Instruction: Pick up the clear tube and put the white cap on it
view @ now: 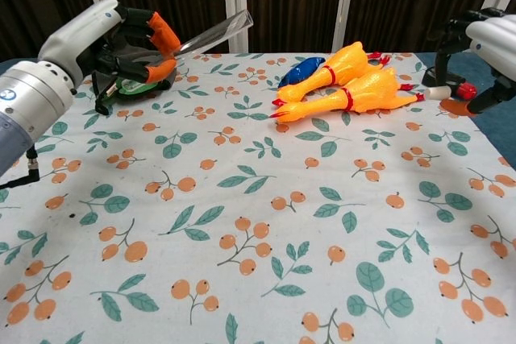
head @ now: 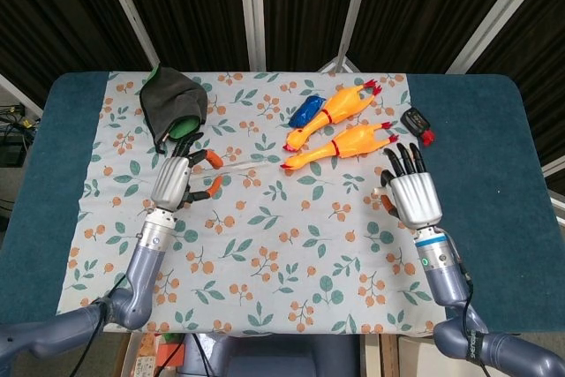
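Observation:
My left hand (head: 177, 180) (view: 121, 41) holds the clear tube (view: 211, 31) (head: 244, 164) above the left part of the cloth, with the tube's open end pointing right and slightly up. My right hand (head: 412, 192) (view: 487, 40) is raised over the right side and pinches the small white cap (view: 435, 92) (head: 380, 192) between thumb and finger. The cap hangs in the air, well to the right of the tube's end.
Two yellow rubber chickens (head: 344, 126) (view: 347, 86) and a blue wrapped object (head: 307, 111) lie at the centre back. A dark pouch with green lining (head: 173, 103) (view: 137, 78) sits at the back left. A black and red item (head: 417, 123) (view: 459, 84) lies right of the chickens.

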Available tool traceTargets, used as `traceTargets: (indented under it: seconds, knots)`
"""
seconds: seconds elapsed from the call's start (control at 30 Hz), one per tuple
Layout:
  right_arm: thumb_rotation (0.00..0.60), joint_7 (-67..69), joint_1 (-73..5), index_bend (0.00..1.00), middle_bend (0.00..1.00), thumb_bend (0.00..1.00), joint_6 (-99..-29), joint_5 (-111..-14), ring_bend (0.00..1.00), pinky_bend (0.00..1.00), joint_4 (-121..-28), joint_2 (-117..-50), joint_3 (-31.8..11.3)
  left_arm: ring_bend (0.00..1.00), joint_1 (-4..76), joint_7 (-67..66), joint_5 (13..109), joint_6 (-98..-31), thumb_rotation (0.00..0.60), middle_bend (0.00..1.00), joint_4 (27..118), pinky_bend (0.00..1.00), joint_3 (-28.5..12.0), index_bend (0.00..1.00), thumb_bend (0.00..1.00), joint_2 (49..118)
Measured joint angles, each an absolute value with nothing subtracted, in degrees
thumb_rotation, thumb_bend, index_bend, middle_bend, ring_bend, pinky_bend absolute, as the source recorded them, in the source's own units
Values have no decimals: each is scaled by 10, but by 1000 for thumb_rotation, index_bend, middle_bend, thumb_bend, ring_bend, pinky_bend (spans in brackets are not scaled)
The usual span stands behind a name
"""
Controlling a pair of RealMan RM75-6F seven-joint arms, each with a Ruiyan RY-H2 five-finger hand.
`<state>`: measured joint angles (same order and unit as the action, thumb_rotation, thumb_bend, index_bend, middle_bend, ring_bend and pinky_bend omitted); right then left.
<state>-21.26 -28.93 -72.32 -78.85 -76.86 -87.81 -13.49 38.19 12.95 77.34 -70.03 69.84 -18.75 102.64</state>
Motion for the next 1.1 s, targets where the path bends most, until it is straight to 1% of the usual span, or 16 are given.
traceTargets:
  seconds: [0.23, 0.43, 0.7, 1.1]
  knots:
    - [600, -212, -305, 602, 177, 382, -759, -828, 54, 0, -739, -883, -142, 106, 414, 167, 784, -695, 600, 637, 609, 0, -190, 601, 671, 1083]
    - [600, -214, -323, 602, 177, 382, -776, -844, 54, 0, -717, -901, -150, 106, 433, 175, 781, -689, 600, 637, 571, 0, -190, 601, 671, 1120]
    - [600, -241, -355, 602, 177, 381, -787, -851, 54, 0, -701, -932, -167, 106, 446, 156, 764, -682, 600, 637, 559, 0, -202, 601, 669, 1138]
    - [600, -272, -394, 602, 177, 381, -785, -878, 54, 0, -656, -980, -158, 106, 459, 108, 739, -676, 600, 636, 568, 0, -213, 601, 666, 1155]
